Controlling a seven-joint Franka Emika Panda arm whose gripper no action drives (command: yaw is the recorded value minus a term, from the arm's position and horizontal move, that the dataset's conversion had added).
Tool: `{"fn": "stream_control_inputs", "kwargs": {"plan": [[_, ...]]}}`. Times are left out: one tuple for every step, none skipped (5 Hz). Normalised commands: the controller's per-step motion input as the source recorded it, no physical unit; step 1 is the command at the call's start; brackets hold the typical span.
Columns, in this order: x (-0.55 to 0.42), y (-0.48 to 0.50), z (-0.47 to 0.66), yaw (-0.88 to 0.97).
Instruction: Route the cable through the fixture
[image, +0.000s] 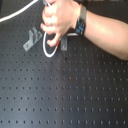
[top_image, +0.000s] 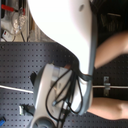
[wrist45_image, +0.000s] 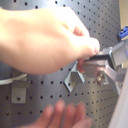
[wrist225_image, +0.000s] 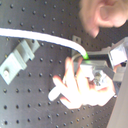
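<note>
White cable (wrist225_image: 37, 36) runs across the black perforated bench (image: 75, 95) and continues past the end effector (wrist225_image: 97, 59), whose jaws in the second wrist view look nearly closed around a green-marked stretch of it, though we cannot tell how firm the grip is. A person's hand (image: 61, 22) covers the cord just beside the tip, so we would keep the end effector slow and steady, with the cord taut, until the fingers clear. A grey clip (wrist45_image: 75, 80), which we take for the fixture, stands just below the tip; another clip (wrist225_image: 19, 59) sits well apart from it.
</note>
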Motion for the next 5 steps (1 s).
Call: {"fn": "stream_control_inputs", "kwargs": {"plan": [[-0.032,-0.036,0.04,0.00],[-0.233,-0.262,0.46,-0.19],[-0.367,-0.060,0.33,-0.17],[-0.367,0.260,0.21,-0.38],[-0.443,0.333,0.12,-0.22]]}}
